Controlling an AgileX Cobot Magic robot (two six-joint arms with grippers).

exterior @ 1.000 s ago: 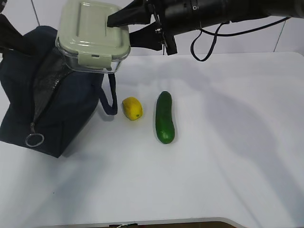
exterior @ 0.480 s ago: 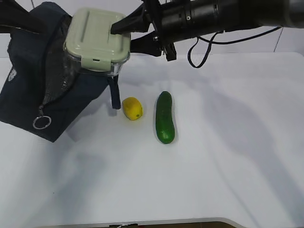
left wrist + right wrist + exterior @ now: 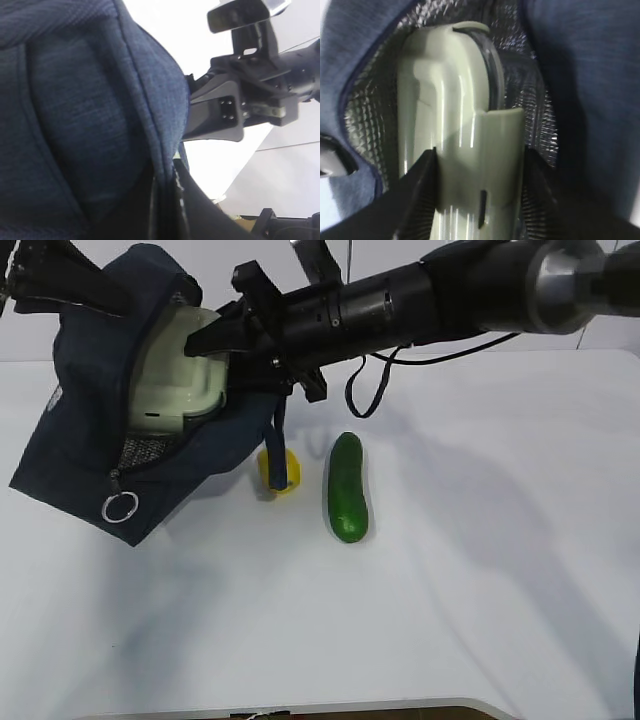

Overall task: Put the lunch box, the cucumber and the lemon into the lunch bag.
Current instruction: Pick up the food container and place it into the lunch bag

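The right gripper (image 3: pixel 222 340) reaches in from the right, its fingers clamped on either side of the lunch box (image 3: pixel 178 370), which sits partway inside the tilted mouth of the lunch bag (image 3: pixel 90 470), long axis pointing into the foil-lined opening. The left gripper is up at the bag's top-left edge and appears to hold it off the table, though its fingers are hidden, so its grip cannot be told. The lemon (image 3: pixel 290 470) and cucumber (image 3: pixel 346 487) lie on the table just right of the bag, nearer the right arm.
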